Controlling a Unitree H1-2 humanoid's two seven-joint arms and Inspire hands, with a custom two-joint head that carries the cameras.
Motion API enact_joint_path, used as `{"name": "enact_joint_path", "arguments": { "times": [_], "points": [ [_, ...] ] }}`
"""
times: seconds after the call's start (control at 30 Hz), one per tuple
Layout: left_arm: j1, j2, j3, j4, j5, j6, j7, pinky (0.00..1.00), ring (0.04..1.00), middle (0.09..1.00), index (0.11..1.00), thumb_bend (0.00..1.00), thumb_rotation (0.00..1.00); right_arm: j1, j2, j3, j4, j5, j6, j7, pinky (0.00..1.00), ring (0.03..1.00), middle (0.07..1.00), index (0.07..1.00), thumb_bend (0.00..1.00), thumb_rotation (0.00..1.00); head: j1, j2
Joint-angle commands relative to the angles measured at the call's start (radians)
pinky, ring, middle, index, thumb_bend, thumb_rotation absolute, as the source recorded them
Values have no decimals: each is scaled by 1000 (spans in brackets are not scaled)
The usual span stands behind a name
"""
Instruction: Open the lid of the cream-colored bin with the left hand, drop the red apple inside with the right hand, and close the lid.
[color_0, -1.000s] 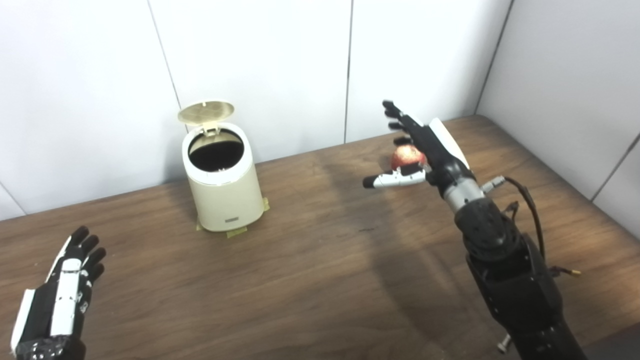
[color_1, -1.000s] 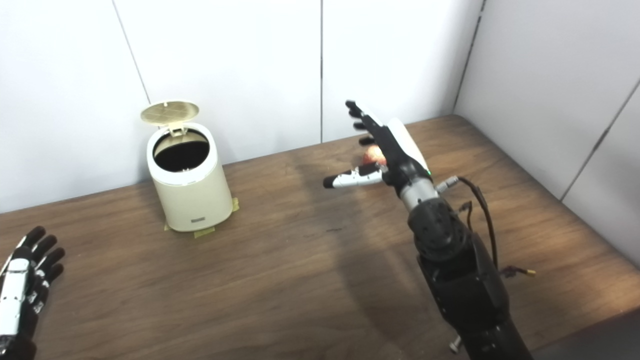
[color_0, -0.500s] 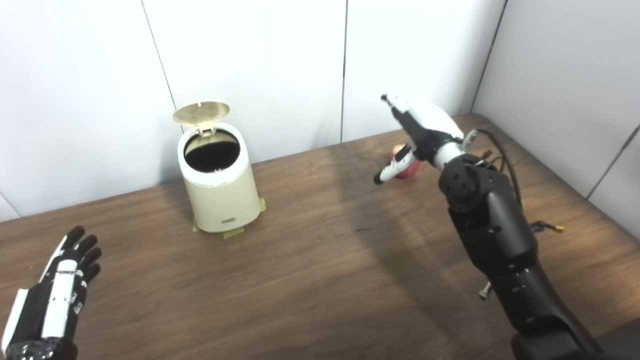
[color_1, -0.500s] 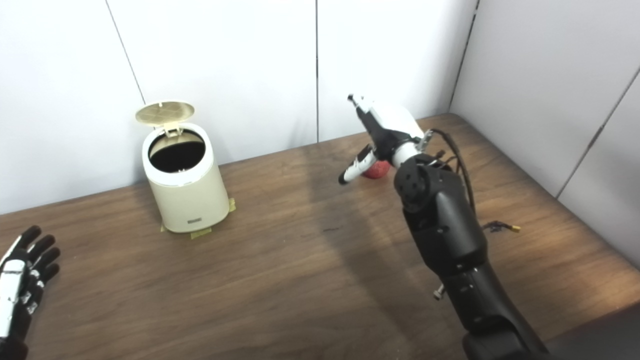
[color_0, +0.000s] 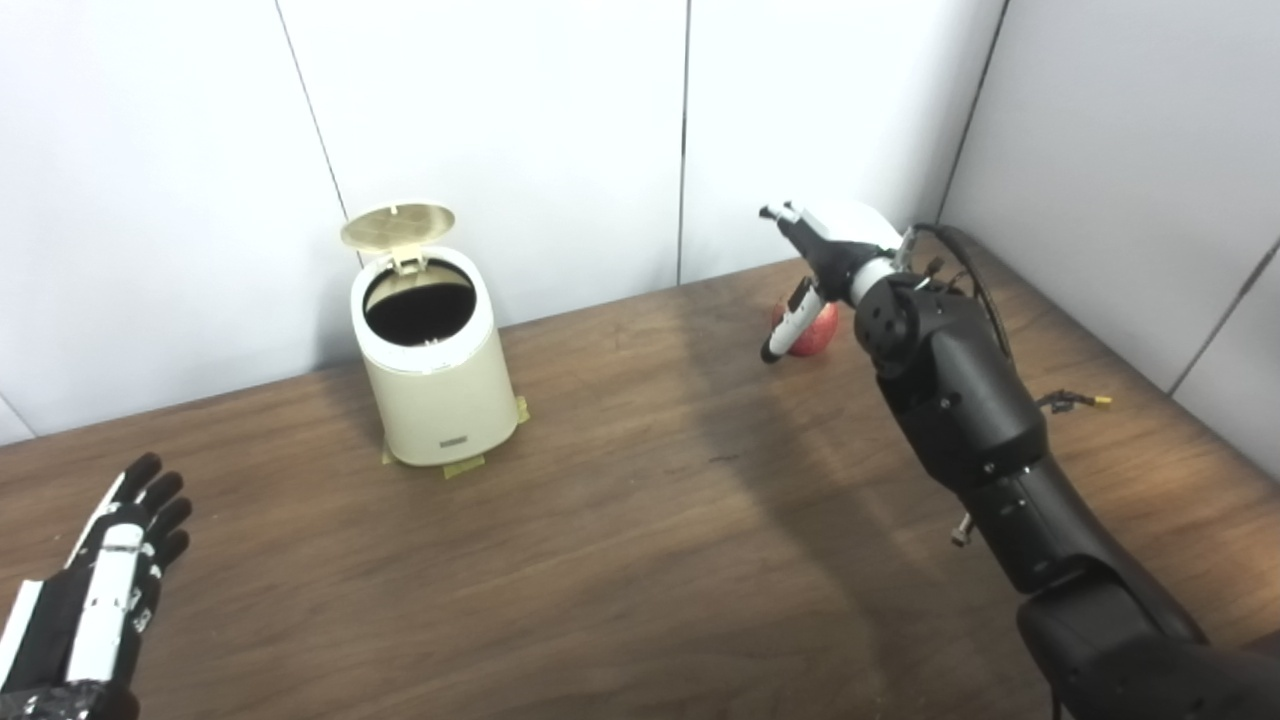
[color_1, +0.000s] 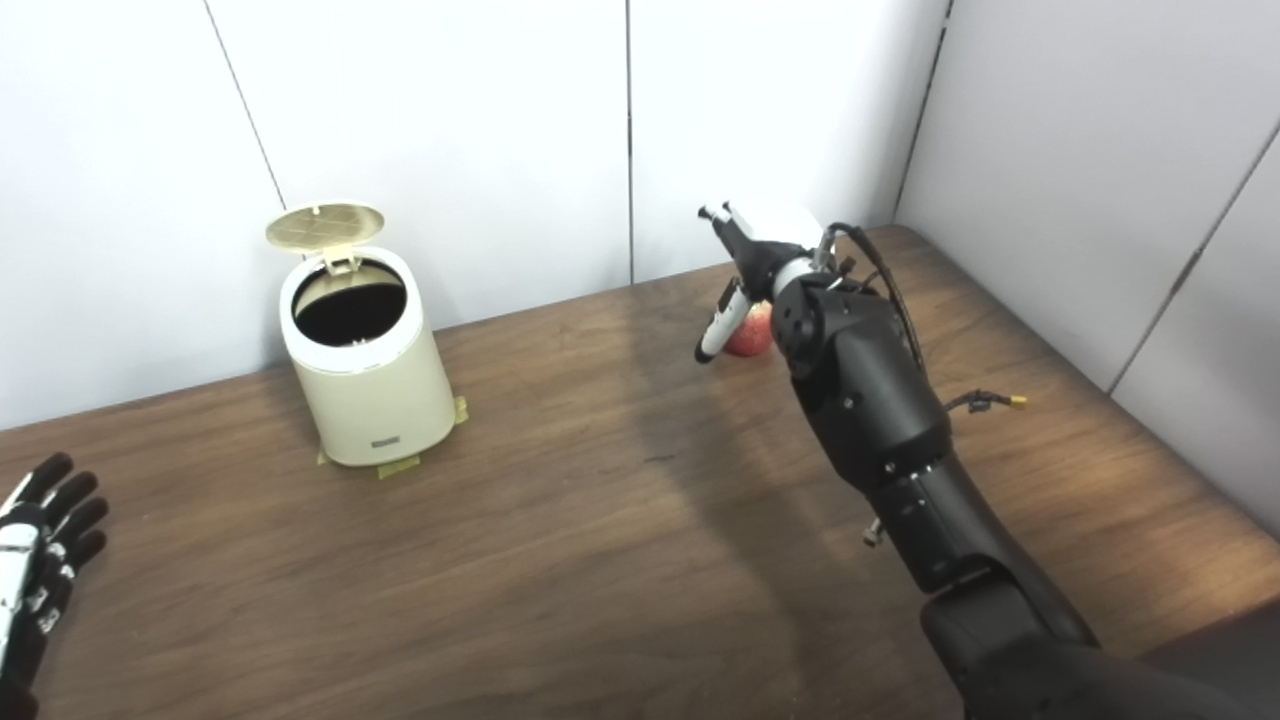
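Cream-coloured bin (color_0: 438, 385) with a tan gridded lid (color_0: 397, 226), red apple (color_0: 812, 331), black-and-white hands, left (color_0: 95, 607) and right (color_0: 825, 250), dark brown wood-grain table (color_0: 620, 560)

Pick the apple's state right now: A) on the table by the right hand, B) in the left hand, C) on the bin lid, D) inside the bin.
A: the apple sits on the table just behind the right hand, far from the open bin.
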Motion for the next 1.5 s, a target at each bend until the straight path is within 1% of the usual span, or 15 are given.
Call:
{"name": "enact_joint_path", "arguments": {
  "times": [0.0, 0.1, 0.2, 0.23, 0.3, 0.37, 0.5, 0.67, 0.7, 0.87, 1.07, 1.17, 1.33, 1.47],
  "points": [
    [-29, 29, -11, -40, -20, -9, 32, 952, 943, 952, 977, 220, 852, -62, -35, -8, -9, -2, -6, -22, 1000, 1000, 1000, 931, 987, 161, 0, 3],
    [-32, 51, -28, -41, -45, -9, 60, 943, 937, 949, 975, 207, 845, -60, -36, -9, 16, 6, -7, -52, 1000, 1000, 995, 928, 957, 188, -12, 6],
    [-36, 73, -47, -48, -97, -9, 97, 957, 943, 950, 972, 200, 843, -61, -33, -18, 51, 25, -7, -88, 996, 996, 972, 924, 923, 170, -15, 10],
    [-38, 81, -54, -50, -110, -9, 111, 961, 946, 951, 974, 201, 837, -61, -35, -20, 64, 36, -7, -101, 975, 988, 965, 923, 921, 157, -15, 10],
    [-42, 98, -68, -54, -134, -9, 136, 974, 953, 957, 978, 191, 832, -60, -39, -20, 95, 62, -8, -139, 898, 964, 946, 914, 933, 132, -12, 12],
    [-47, 113, -82, -55, -152, -9, 159, 980, 955, 960, 982, 179, 837, -54, -45, -15, 115, 82, -15, -176, 837, 930, 915, 897, 945, 127, -9, 15],
    [-56, 140, -106, -58, -185, -9, 196, 968, 948, 958, 988, 166, 848, -36, -60, 10, 150, 111, -36, -241, 793, 880, 864, 862, 956, 116, -6, 17],
    [-68, 176, -137, -71, -226, -9, 247, 985, 956, 962, 989, 159, 849, -34, -70, 41, 169, 132, -25, -276, 820, 890, 864, 855, 955, 117, -6, 16],
    [-70, 183, -143, -73, -233, -9, 261, 989, 955, 959, 986, 168, 832, -34, -72, 48, 169, 132, -24, -282, 825, 892, 865, 856, 954, 125, -7, 16],
    [-85, 210, -166, -77, -263, -9, 304, 986, 946, 953, 981, 143, 828, -31, -80, 77, 171, 140, -36, -325, 828, 873, 853, 842, 968, 139, -14, 16],
    [-89, 231, -190, -86, -279, -9, 340, 988, 946, 950, 983, 122, 834, -33, -92, 112, 187, 138, -17, -316, 879, 896, 861, 848, 969, 159, -13, 20],
    [-88, 241, -199, -95, -286, -9, 350, 992, 948, 953, 988, 125, 845, -38, -102, 133, 213, 135, -20, -317, 890, 910, 851, 822, 965, 179, -10, 22],
    [-91, 255, -212, -103, -299, -9, 366, 1000, 964, 967, 998, 96, 853, -44, -117, 161, 234, 130, -16, -310, 935, 931, 824, 802, 959, 201, -13, 28],
    [-95, 265, -222, -103, -299, -9, 375, 1000, 967, 965, 988, 94, 854, -48, -129, 185, 248, 121, -15, -309, 951, 940, 819, 788, 948, 200, -13, 30]
  ]
}}
